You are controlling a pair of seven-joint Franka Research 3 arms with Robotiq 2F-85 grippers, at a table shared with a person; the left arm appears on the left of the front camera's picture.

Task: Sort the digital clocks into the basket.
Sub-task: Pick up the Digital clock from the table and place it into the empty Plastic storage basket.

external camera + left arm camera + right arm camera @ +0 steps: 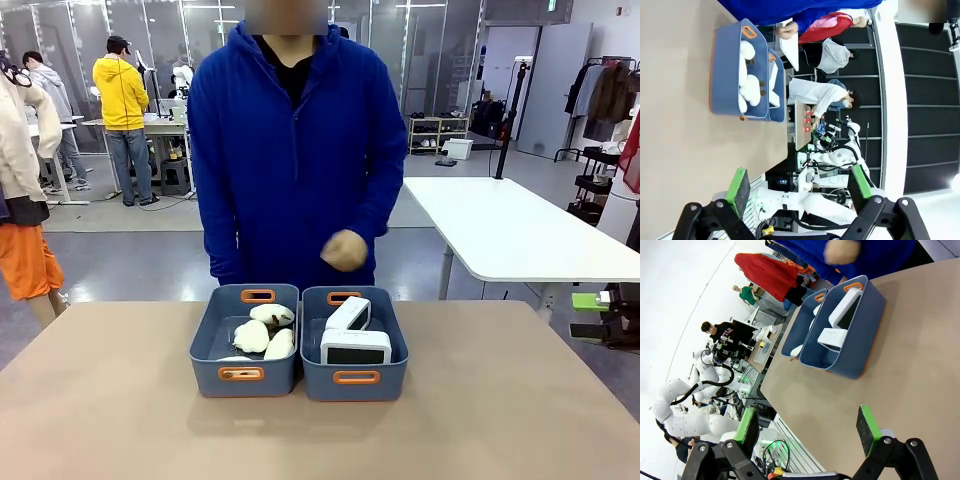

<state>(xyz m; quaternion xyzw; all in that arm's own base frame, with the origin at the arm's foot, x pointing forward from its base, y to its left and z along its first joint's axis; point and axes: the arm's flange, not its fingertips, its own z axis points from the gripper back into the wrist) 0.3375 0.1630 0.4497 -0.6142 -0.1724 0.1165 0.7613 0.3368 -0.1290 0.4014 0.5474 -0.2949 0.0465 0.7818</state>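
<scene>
Two digital clocks [352, 333] are lying in the right-hand basket [355, 380], so sorting looks finished, while the person's hand [345, 250] is hovering above it, curled shut, pinching nothing.

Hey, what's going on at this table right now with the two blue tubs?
Nothing is being handled at this moment. Both digital clocks already sit in the right-hand basket, while the left tub holds the cream plush toys. The left gripper and the right gripper are both open and empty, hanging well back from the tubs. The person in the blue top stands at the far side with one hand raised in a loose fist above the baskets.
</scene>
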